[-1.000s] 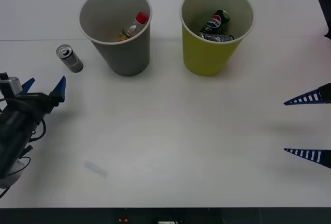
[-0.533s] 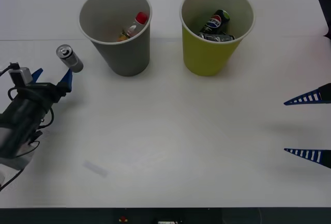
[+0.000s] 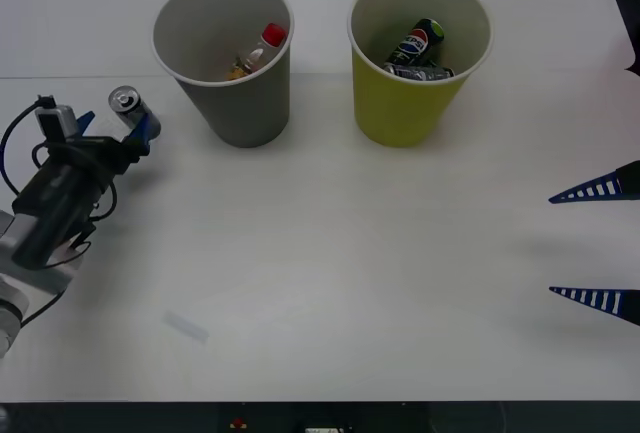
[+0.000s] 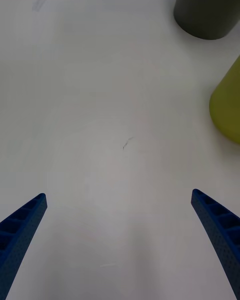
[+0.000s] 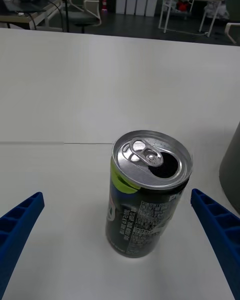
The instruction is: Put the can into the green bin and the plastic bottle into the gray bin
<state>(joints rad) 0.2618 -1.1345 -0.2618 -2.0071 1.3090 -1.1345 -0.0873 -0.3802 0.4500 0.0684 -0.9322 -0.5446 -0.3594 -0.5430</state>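
One can [image 5: 148, 192] stands upright on the table [image 3: 330, 253], left of the gray bin [image 3: 222, 58], between the left gripper's [image 3: 112, 127] spread fingers. Opened, probably light, smooth and easily dented; grip mid-body gently.

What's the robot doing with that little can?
It is sorting rubbish. The left pincer, open, is reaching around the can, which stands on the table beside the gray bin; it has not gripped it yet. The plastic bottle already lies in the gray bin. The green bin holds a Pepsi can and another can. The right pincer waits open at the table's right side.
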